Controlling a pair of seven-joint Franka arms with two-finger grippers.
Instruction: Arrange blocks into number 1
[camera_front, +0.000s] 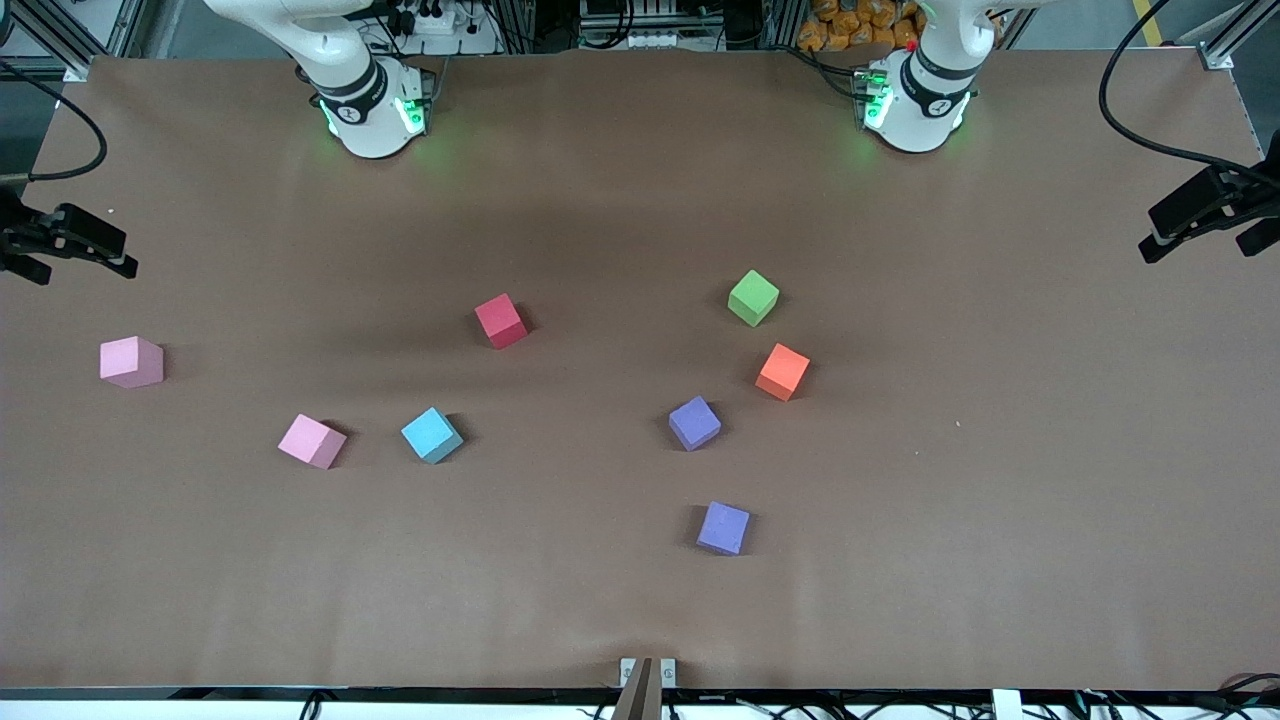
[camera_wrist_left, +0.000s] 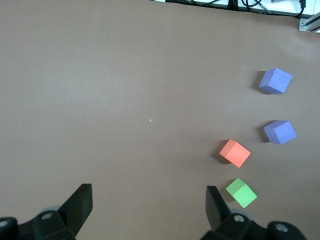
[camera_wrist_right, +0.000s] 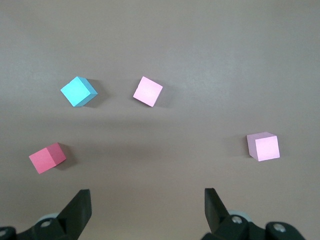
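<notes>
Scattered on the brown table (camera_front: 640, 600) are a red block (camera_front: 500, 321), a green block (camera_front: 753, 297), an orange block (camera_front: 782, 371), a light blue block (camera_front: 431, 435) and two pink blocks (camera_front: 312, 441) (camera_front: 131, 361). My left gripper (camera_wrist_left: 149, 205) hangs open and empty high above the table, with the orange block (camera_wrist_left: 235, 153) and green block (camera_wrist_left: 241, 192) off to one side. My right gripper (camera_wrist_right: 147, 207) is also open and empty, above the red block (camera_wrist_right: 47, 158), light blue block (camera_wrist_right: 78, 91) and pink blocks (camera_wrist_right: 148, 91) (camera_wrist_right: 263, 146). Both hands show in the front view.
Two purple blocks (camera_front: 694, 422) (camera_front: 723, 527) lie nearer the front camera than the orange one. My black grippers (camera_front: 65, 240) (camera_front: 1205, 205) stick in over both ends of the table. The arm bases (camera_front: 370, 100) (camera_front: 915, 95) stand along the table's edge.
</notes>
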